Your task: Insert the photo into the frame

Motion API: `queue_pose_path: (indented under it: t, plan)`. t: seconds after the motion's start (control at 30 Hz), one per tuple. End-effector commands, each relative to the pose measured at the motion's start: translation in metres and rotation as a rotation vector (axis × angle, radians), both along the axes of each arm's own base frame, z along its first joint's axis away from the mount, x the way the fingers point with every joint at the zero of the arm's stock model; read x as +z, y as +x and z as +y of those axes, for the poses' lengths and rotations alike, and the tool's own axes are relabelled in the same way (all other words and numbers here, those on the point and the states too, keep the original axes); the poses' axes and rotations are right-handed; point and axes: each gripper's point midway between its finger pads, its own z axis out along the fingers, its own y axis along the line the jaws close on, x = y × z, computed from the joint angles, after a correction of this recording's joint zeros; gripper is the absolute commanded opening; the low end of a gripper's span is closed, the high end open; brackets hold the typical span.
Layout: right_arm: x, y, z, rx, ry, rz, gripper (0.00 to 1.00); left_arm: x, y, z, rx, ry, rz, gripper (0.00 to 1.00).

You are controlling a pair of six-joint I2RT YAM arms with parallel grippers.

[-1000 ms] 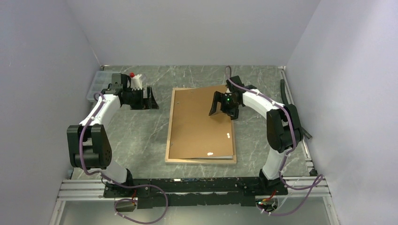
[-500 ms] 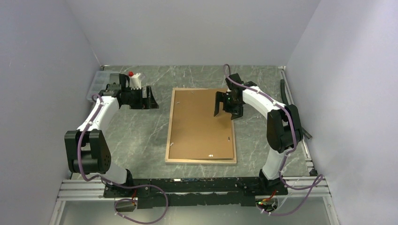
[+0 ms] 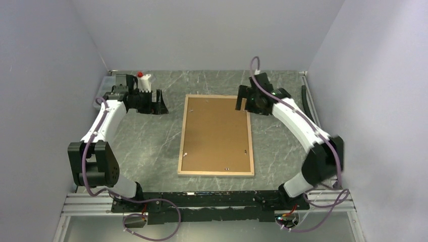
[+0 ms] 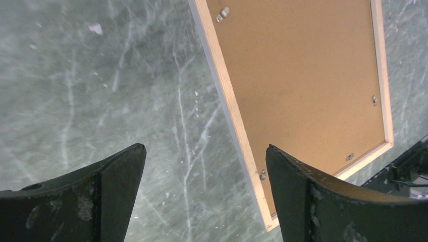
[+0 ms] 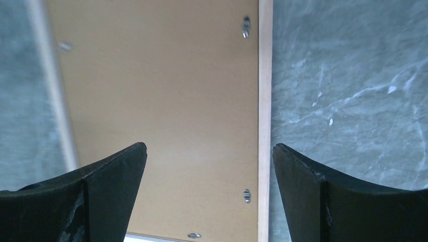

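Left pincer and right pincer gape empty; the stiff, likely fragile light-wood rectangular frame wants its three-o'clock rim gripped.

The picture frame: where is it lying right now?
In the overhead view the frame lies flat, back up, in the middle of the table, with the right end effector over its far right corner.

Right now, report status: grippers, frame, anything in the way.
Left gripper open, empty, left of frame. Right gripper open, empty, over its far right corner. Backing panel sits in frame; photo not visible. Nothing on the panel.
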Motion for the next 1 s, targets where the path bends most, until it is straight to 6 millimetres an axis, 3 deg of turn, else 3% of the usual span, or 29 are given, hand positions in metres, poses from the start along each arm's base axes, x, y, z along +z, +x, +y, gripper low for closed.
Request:
queue_pose_path:
  t: [0.0,0.1,0.23,0.4,0.53,0.73,0.97]
  plan:
    - [0.062,0.010,-0.019,-0.176,0.124,-0.301,1.00,0.042,0.015,0.013,-0.021,0.091,-0.129,0.94]
    - [0.048,-0.003,-0.002,-0.148,0.243,-0.252,0.98,0.036,0.015,0.012,-0.018,0.071,-0.123,0.94]
    - [0.029,-0.036,0.053,-0.021,0.361,-0.199,0.88,0.015,0.002,-0.004,-0.073,-0.019,-0.027,0.94]
    - [0.022,-0.079,0.117,0.081,0.508,-0.174,0.83,-0.016,-0.008,-0.021,-0.089,-0.114,0.106,0.86]
    - [0.002,-0.106,0.158,0.114,0.563,-0.123,0.76,-0.038,-0.014,-0.032,-0.108,-0.171,0.189,0.76]
    - [-0.022,-0.123,0.213,0.230,0.554,-0.139,0.73,-0.071,-0.031,-0.057,-0.185,-0.196,0.335,0.53]
    - [-0.051,-0.137,0.256,0.359,0.502,-0.117,0.72,-0.097,-0.049,-0.069,-0.228,-0.197,0.398,0.47]
